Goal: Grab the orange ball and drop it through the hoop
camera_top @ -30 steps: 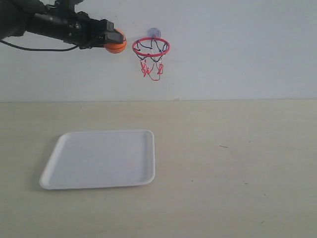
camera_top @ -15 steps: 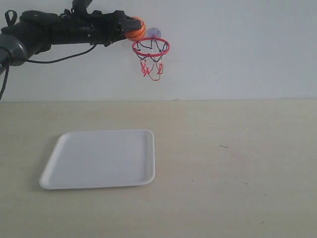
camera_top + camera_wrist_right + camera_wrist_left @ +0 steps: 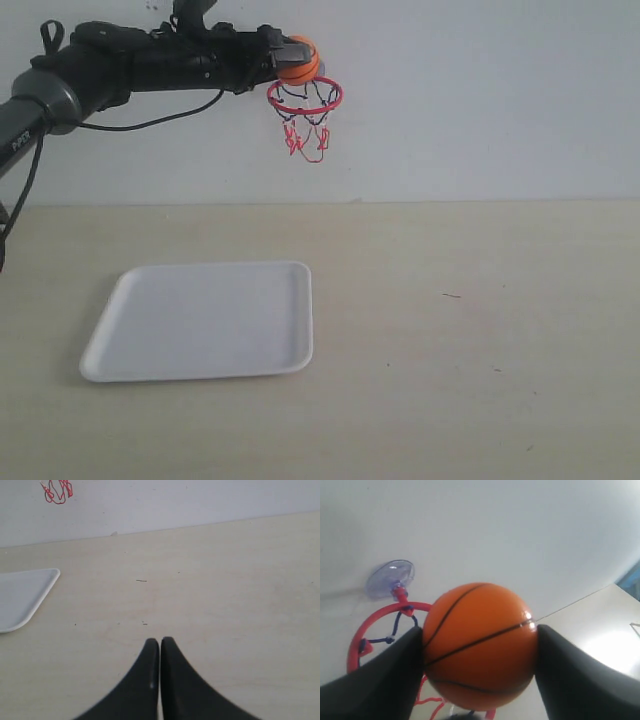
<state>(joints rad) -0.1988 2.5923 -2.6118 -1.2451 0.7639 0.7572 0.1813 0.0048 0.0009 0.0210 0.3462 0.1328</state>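
Note:
The orange ball [image 3: 298, 61] with black seams is held high against the wall, just above the left part of the hoop's red ring [image 3: 305, 95]. My left gripper [image 3: 292, 60] is shut on it, reaching in from the left. In the left wrist view the ball [image 3: 480, 645] fills the space between the two dark fingers [image 3: 385, 680], with the red ring [image 3: 375, 625] and clear suction cup [image 3: 391, 578] behind it. The black-and-red net [image 3: 305, 135] hangs below. My right gripper [image 3: 160, 642] is shut on nothing above the table and does not show in the exterior view.
A white tray [image 3: 204, 320] lies on the beige table at the left, below the hoop; its corner [image 3: 25, 595] shows in the right wrist view. The net's tip [image 3: 57, 491] is visible there against the white wall.
My left arm has carried the ball up and to the right, from left of the ring to just above its left side. The right gripper shows no change.

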